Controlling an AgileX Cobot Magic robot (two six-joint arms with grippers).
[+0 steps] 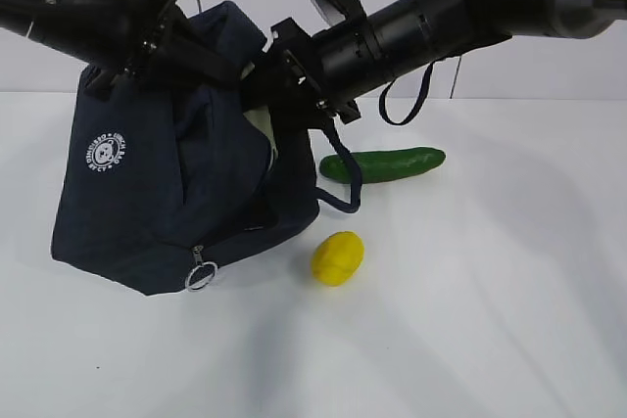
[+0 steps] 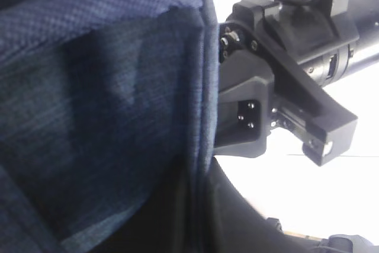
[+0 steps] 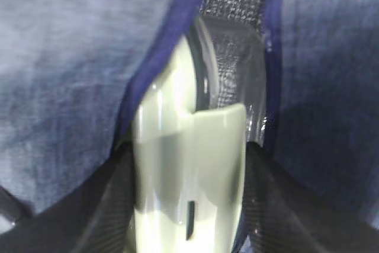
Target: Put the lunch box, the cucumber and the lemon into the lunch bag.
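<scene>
**Lunch box partway into the lunch bag; cucumber and lemon not yet packed**

The lunch box (image 3: 189, 164) shows in the right wrist view as a pale green lid and clear wall, edge-on in the slot between the bag's navy panels. It sits between the dark fingers of the right tool (image 1: 284, 70), which is closed on it. In the exterior view only a pale sliver shows at the bag mouth, centre of frame.

The lunch bag (image 1: 167, 193) fills the left half of the exterior view, tilted, its lower edge on the white tabletop (image 1: 490, 320), zipper ring pull (image 1: 201, 275) at the bottom. The left tool (image 1: 147, 22), upper left, is at the bag's top edge and appears to hold it up; its jaws are shut.

The cucumber (image 1: 384, 163) lies right of the bag, just behind a dangling handle loop. The lemon (image 1: 338, 257) lies near the bag's lower right corner, apart from it.

Judgement: step one, box insertion, is in hand. The next move calls for seating the box fully, releasing it and drawing clear without snagging the loop or closing the mouth.
</scene>
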